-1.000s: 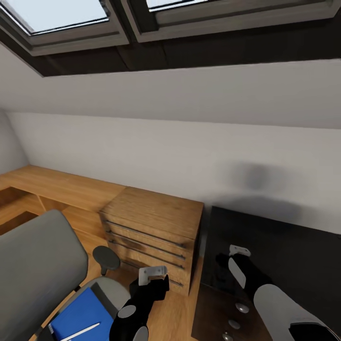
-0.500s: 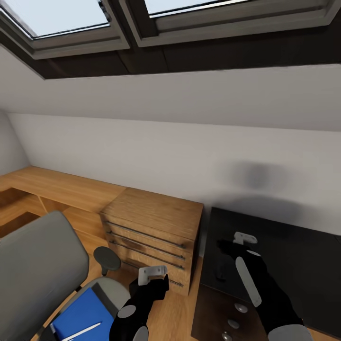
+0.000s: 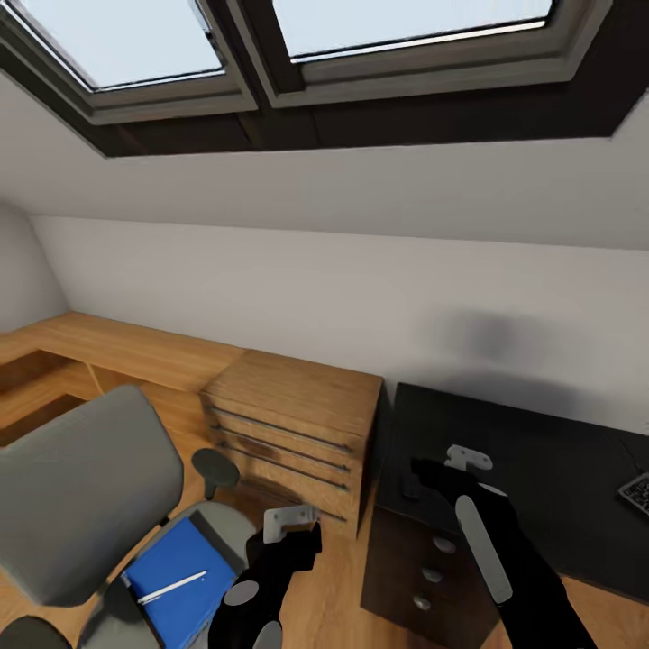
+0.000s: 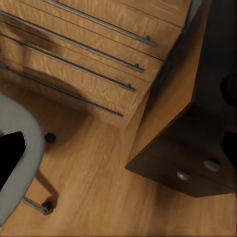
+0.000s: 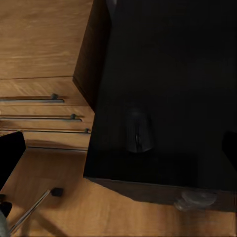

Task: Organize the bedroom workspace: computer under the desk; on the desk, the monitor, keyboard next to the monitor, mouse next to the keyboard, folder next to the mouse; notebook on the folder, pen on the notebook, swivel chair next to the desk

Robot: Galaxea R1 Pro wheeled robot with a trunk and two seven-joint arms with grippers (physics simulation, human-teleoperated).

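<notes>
The grey swivel chair (image 3: pixel 81 491) stands at the lower left. On its seat lies a blue flat item (image 3: pixel 176 572), either the folder or the notebook, I cannot tell which. The white pen (image 3: pixel 171 588) rests on top of it. The black desk (image 3: pixel 550 451) is at the right, with its knobbed drawer unit (image 3: pixel 431 570). The black mouse (image 5: pixel 138 131) sits near the desk's corner. A corner of the keyboard (image 3: pixel 636 492) shows at the right edge. My right gripper (image 3: pixel 424 476) hovers open over that corner, above the mouse. My left gripper (image 3: pixel 302 539) hangs open over the floor. Monitor and computer are out of view.
A light-wood chest (image 3: pixel 302 424) with long bar handles stands between chair and desk. A low wooden bench (image 3: pixel 117 347) runs along the left wall. A strip of wooden floor (image 4: pixel 98 187) lies between the chair base and the drawer unit. Skylights sit in the sloped ceiling.
The head camera has moved back a little, bringing the keyboard's corner and more of the chair seat into view. My right forearm has swung inward over the desk corner. The left arm looks unmoved.
</notes>
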